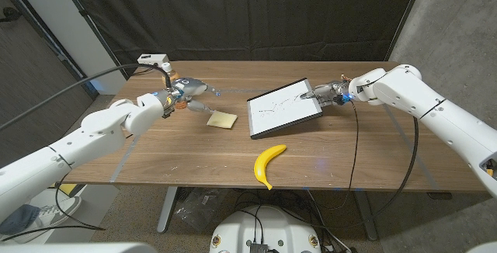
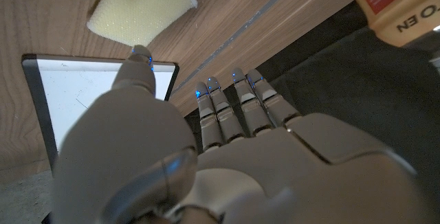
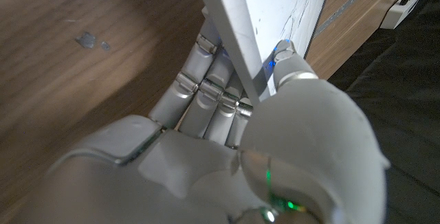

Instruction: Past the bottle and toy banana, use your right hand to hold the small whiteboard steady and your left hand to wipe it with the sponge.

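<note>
So the right hand [image 1: 330, 95] already has the whiteboard [image 1: 285, 108] by its far right edge, thumb on top and fingers underneath, and the board sits mid-table with scribbles on it. The left hand [image 1: 182, 94] is empty with fingers spread, hovering just past the sponge [image 1: 222, 119], which lies on the wood just left of the board. I'd say the step in hand is grabbing the sponge: come down over it, pinch it across its short sides, and lift clear before sliding over the board's frame. The right hand should keep holding the board's raised edge steady.

The head view gives the layout, with the banana [image 1: 268, 164] near the front edge. The right wrist view shows the edge pinch up close. The left wrist view shows the thumb tip just at the sponge, plus a bottle [image 2: 395, 7] nearby.
</note>
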Controlling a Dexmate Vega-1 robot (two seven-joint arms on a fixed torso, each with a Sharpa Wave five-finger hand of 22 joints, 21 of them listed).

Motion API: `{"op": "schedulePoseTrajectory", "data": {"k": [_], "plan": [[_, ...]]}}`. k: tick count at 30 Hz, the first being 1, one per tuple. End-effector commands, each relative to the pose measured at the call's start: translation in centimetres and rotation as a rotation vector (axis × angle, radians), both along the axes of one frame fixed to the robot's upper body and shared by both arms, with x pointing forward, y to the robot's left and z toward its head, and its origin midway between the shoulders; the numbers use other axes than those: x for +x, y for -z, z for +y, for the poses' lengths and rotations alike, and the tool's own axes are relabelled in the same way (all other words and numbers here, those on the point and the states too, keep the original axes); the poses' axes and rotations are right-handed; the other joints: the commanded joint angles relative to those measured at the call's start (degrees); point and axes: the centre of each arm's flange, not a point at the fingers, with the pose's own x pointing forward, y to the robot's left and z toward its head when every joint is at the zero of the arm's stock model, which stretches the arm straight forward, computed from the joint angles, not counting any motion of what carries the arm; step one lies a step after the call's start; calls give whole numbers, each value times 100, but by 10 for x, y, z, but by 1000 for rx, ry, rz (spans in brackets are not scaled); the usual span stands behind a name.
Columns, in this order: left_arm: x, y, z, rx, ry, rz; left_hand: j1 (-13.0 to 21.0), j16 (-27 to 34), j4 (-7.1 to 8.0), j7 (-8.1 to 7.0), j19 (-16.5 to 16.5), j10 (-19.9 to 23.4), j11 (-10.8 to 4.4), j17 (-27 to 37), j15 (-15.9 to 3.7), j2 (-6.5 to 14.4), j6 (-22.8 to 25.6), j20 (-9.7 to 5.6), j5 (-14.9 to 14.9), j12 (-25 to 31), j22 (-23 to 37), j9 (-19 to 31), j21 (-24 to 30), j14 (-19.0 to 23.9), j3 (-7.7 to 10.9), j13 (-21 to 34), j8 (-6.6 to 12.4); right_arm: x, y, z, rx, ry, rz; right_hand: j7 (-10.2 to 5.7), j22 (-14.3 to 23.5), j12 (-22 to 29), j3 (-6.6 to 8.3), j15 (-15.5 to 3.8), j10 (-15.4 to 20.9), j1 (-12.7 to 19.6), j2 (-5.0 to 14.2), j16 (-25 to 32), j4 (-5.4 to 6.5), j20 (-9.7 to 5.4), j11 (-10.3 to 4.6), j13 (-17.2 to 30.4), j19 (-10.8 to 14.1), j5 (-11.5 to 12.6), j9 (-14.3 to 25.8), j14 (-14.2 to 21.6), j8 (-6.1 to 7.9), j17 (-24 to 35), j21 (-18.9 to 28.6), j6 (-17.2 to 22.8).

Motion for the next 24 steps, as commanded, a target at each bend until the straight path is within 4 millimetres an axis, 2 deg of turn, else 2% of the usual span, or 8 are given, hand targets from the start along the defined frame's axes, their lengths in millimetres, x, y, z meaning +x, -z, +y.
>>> {"op": "schedulePoseTrajectory", "data": {"k": [1, 10, 12, 24], "plan": [[11, -3, -13, 64, -9, 59, 58, 37, 3, 22, 49, 87, -17, 25, -476, -21, 72, -66, -34, 25, 8, 25, -11, 101, 12, 12, 13, -2, 2, 1, 6, 3, 3, -28, -2, -13, 14, -26, -11, 421, 415, 22, 30, -184, -21, 9, -36, 35, 27, 20, -25, 15, 24, 23], [19, 1, -22, 105, -20, 76, 78, 18, 5, 19, 38, 75, -23, 25, -468, -7, 76, -57, -43, 4, 10, 26, -21, 99, 15, 11, 2, -3, 2, 0, 13, 7, -6, -24, -11, -21, 7, -24, -13, 417, 419, 14, 35, -184, -26, 12, -50, 35, 32, 10, -31, 23, 42, 32], [23, 4, -23, 108, -14, 63, 85, 14, 6, -23, 41, 111, -38, 24, -480, -2, 106, -61, -48, 11, 10, 26, -22, 108, 15, 10, 9, -3, 2, 0, 11, 9, -6, -25, -13, -25, 6, -24, -15, 417, 419, 14, 36, -184, -27, 11, -52, 35, 35, 10, -34, 25, 45, 28], [33, 14, -26, 140, -12, 99, 108, 31, 19, -27, 91, 316, -80, 23, -530, 18, 318, -86, -74, 43, 13, 24, -17, 271, 6, 7, 55, 1, 2, 3, 6, 3, 8, -28, -26, -39, -4, -20, -28, 412, 422, 9, 42, -183, -14, 18, -71, 35, 50, 9, -46, 37, 71, 22]]}}
